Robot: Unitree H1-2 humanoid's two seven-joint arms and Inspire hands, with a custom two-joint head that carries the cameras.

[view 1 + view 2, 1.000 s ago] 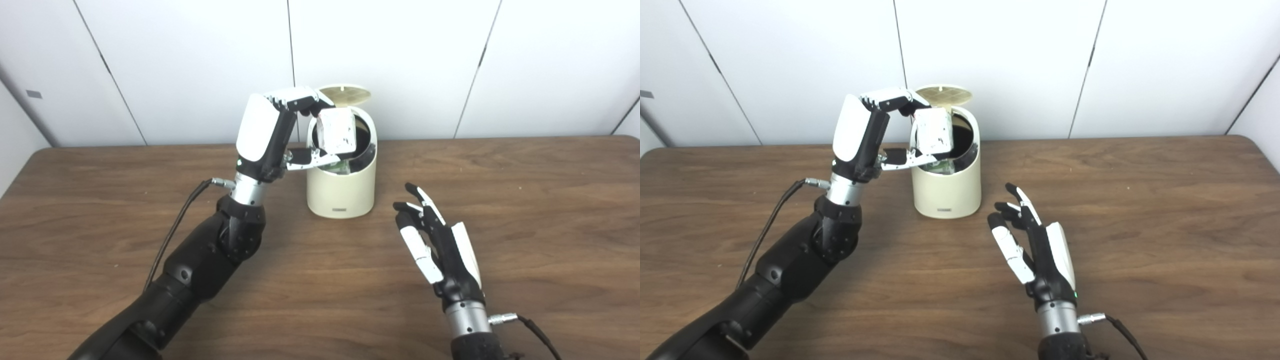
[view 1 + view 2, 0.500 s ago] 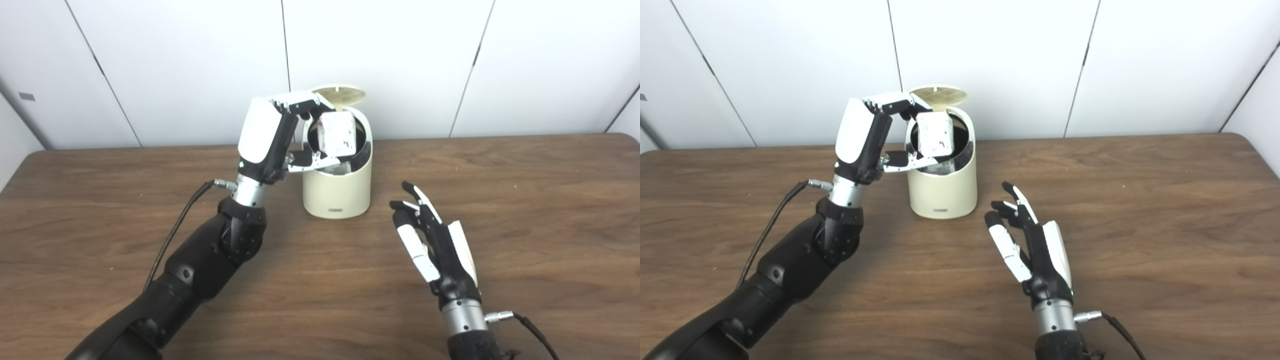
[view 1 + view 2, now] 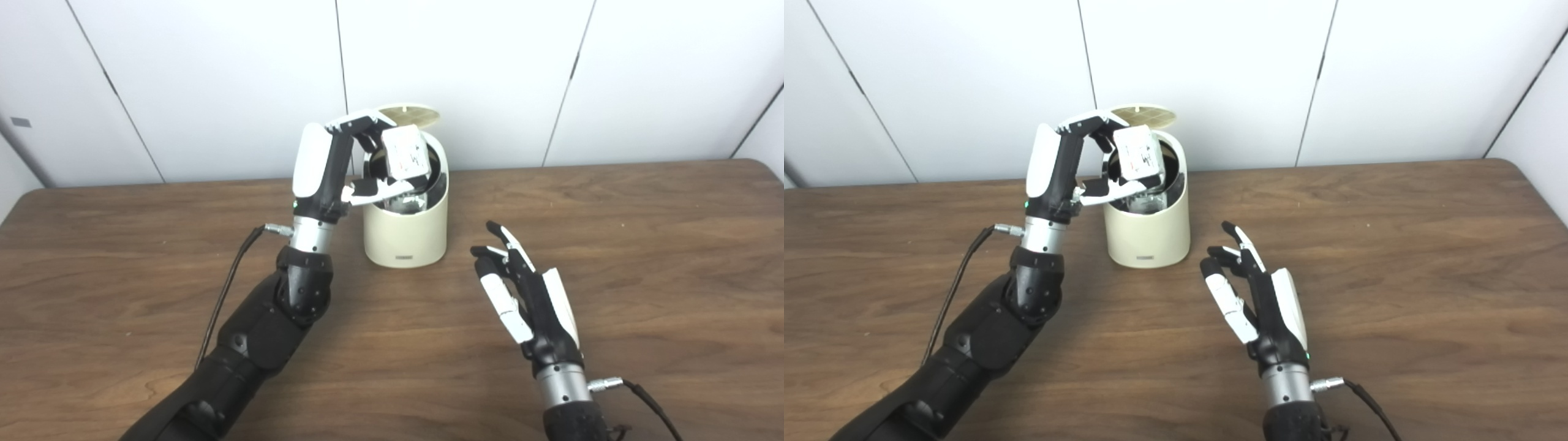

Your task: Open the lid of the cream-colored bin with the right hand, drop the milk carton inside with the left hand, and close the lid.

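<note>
Holding milk carton (image 3: 404, 153) (left hand (image 3: 324, 168))

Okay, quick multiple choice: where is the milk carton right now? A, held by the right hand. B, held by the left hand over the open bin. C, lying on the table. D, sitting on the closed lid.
B: the left hand grips the milk carton above the bin, whose lid is up; the right hand is empty.
</note>
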